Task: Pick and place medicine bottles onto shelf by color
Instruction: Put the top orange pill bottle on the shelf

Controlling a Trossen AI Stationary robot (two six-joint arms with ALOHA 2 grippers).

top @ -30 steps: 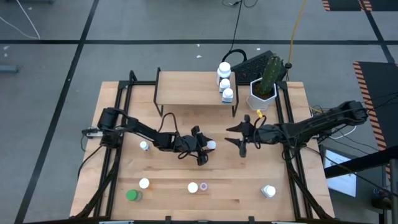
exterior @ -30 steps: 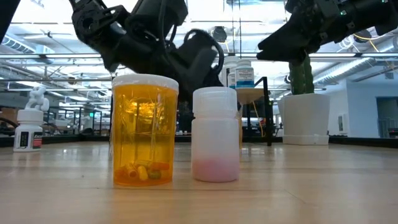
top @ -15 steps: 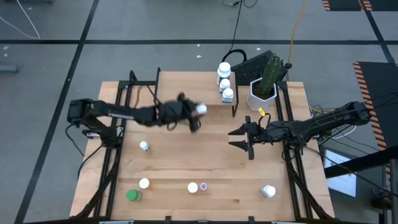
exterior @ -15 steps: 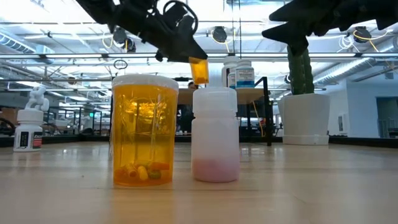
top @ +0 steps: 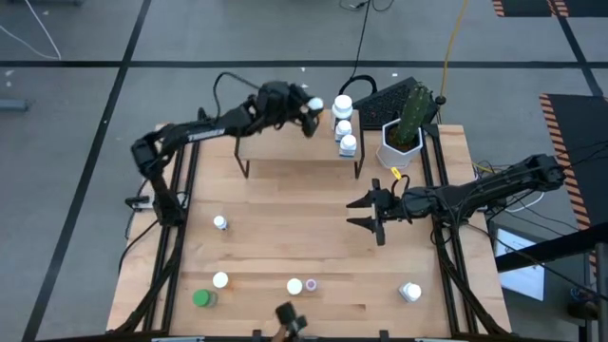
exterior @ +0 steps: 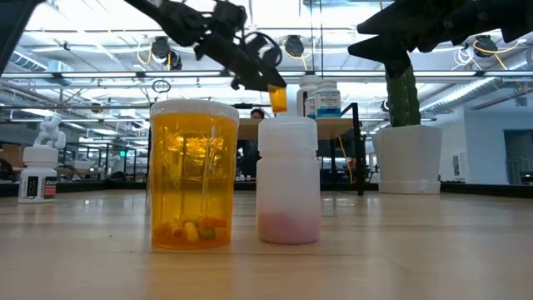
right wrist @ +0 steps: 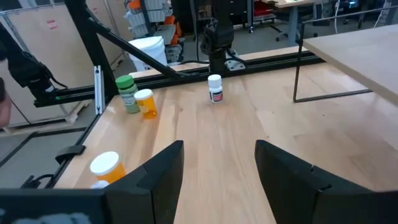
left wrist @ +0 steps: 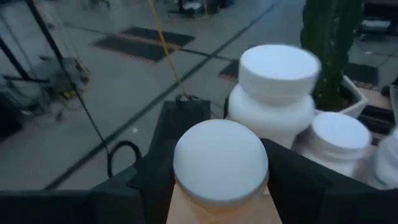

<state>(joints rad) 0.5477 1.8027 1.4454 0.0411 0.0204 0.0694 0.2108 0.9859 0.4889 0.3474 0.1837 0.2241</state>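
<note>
The left claw (top: 307, 104) is clamped on an orange bottle (exterior: 278, 99), held up over the shelf (top: 285, 138) beside 3 white bottles (top: 343, 124). The right claw (top: 364, 212) hangs wide apart above the counter (top: 285, 242).

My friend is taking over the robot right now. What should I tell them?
Left gripper: shut on an orange bottle with a white cap, held above the shelf, next to the three white bottles lined up at the shelf's right end.
Right gripper: open and empty, over the middle of the table.
Done: three white bottles are on the shelf.
Left: set the orange bottle down, then collect the bottles on the table: the small white one, the green one, the orange one, a pair near the front edge, and the white one at the front right.
</note>
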